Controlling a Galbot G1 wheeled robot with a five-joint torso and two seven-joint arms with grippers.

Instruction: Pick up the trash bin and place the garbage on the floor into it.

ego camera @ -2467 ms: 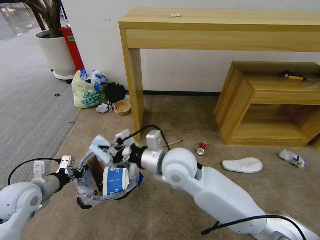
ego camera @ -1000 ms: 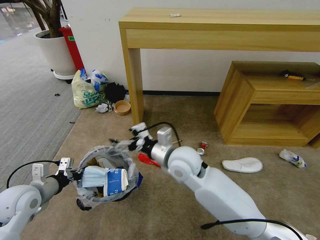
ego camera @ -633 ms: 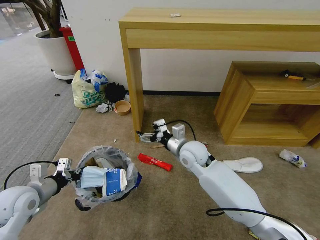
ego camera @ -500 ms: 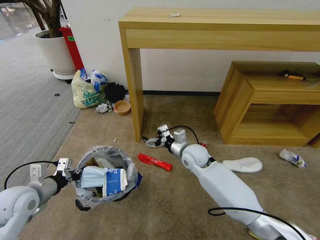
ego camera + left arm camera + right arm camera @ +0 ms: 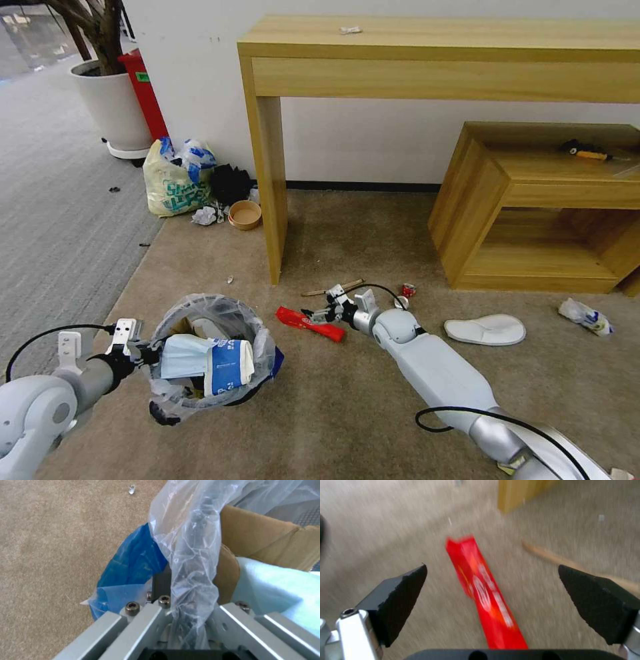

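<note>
Right pincer (image 5: 315, 313) spread wide over red wrapper (image 5: 310, 323) on tan carpet (image 5: 347, 400), left pincer (image 5: 137, 348) clamped on trash bin (image 5: 207, 353) rim.

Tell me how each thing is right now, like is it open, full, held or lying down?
left tool: shut on the trash bin's rim
trash bin: held up, nearly full
right tool: open, straddling the red wrapper
red wrapper: lying flat on the floor
white slipper: lying on the floor
crushed can: on the floor

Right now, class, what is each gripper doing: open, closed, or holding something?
Left gripper: closed on the rim of the trash bin, holding it up.
Right gripper: open, empty, over the red wrapper on the floor.
</note>
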